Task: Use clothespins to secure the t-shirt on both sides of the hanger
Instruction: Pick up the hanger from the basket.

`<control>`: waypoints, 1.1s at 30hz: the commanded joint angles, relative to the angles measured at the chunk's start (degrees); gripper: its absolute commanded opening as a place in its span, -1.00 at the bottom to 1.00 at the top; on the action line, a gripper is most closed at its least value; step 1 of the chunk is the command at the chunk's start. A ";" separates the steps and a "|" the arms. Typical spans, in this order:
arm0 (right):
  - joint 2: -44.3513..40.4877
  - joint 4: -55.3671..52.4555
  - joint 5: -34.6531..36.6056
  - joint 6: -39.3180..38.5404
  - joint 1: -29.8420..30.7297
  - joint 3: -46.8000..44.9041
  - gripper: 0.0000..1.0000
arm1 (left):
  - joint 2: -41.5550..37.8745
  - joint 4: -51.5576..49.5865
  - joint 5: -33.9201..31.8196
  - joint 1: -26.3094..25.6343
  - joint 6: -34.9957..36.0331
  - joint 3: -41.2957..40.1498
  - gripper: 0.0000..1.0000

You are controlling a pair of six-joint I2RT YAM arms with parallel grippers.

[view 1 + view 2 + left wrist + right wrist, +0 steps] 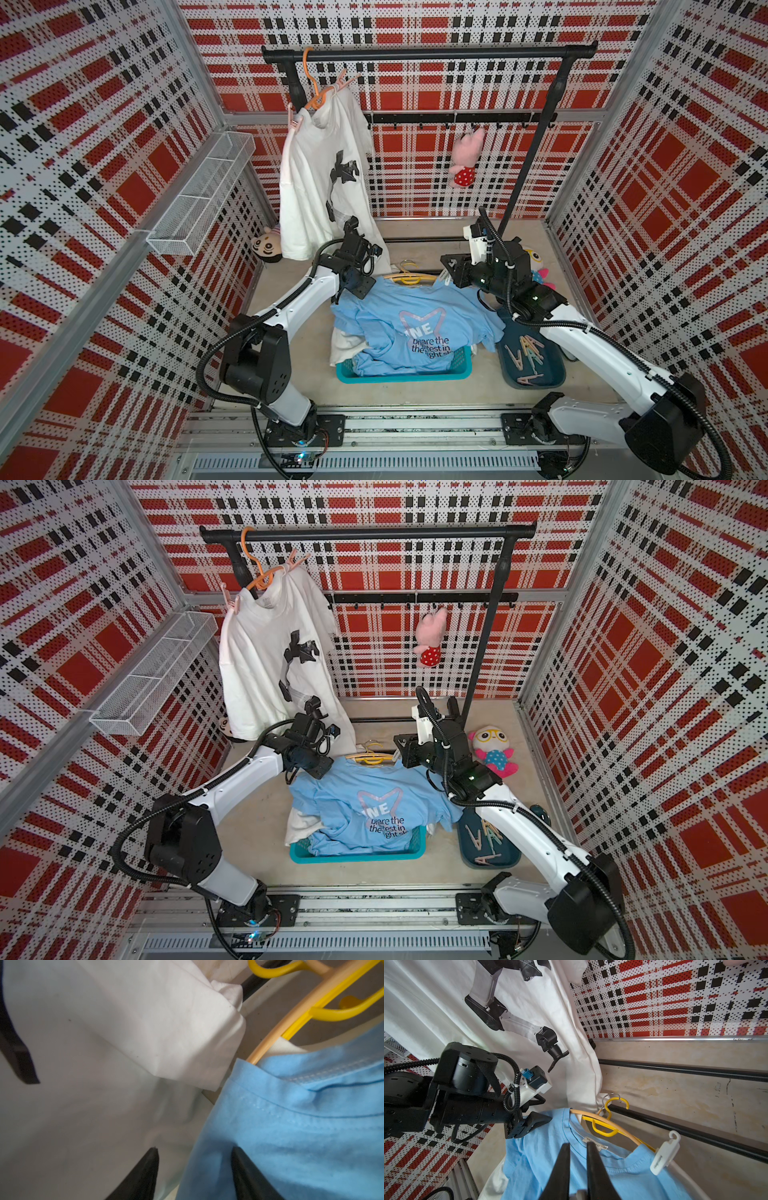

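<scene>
Clothespins (528, 353), pale and A-shaped, lie loose in a dark blue tray (550, 372) at lower right of centre in both top views, on the beige surface (307, 365). One white clothespin (664, 1155) is already clipped at a shoulder of the blue t-shirt (415, 324), where the beige hanger (270, 1043) threaded through its neck goes under the cloth. The blue t-shirt is draped over a teal basket (399, 378) at centre frame.

The left claw (194, 1150) is spread partway at the shirt's other shoulder. Its wrist view shows one finger over the blue cloth and the other over a white t-shirt (320, 174). The blue edge runs between them, and nothing is visibly pinched.

The right claw (577, 1145) hovers over the blue collar by its label, fingers nearly together with a narrow slit. A pale blur sits deep between them; I cannot tell what it is, nor whether it is gripped.

The white t-shirt hangs from a black rail (428, 54) at upper left of centre.
</scene>
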 commanded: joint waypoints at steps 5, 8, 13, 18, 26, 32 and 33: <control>0.66 -0.08 -0.94 -1.38 -0.13 1.75 -1.00 | -1.12 -2.68 3.05 0.69 2.12 -2.17 0.15; 0.66 0.02 -1.09 -1.38 -0.13 1.90 -1.00 | 0.06 -2.73 3.69 0.56 2.64 -2.07 0.14; 0.76 0.06 -0.82 -1.61 -0.12 1.84 -1.00 | 2.24 -2.74 2.41 0.65 3.09 -2.26 0.09; 1.06 -0.80 -0.67 -2.27 -0.08 2.97 -1.00 | 2.15 -2.67 1.77 1.06 3.20 -1.92 -0.03; 1.27 -0.38 -0.55 -2.51 -0.10 2.97 -1.00 | -0.25 -2.15 3.03 1.26 3.41 -1.58 -0.48; 1.59 -0.07 -0.87 -2.31 -0.13 3.07 -1.00 | -1.34 -1.59 3.48 1.17 3.73 -2.35 -0.69; 1.54 -0.08 -0.87 -2.37 -0.09 3.07 -1.00 | -1.60 -1.47 3.51 1.17 3.98 -2.55 -0.72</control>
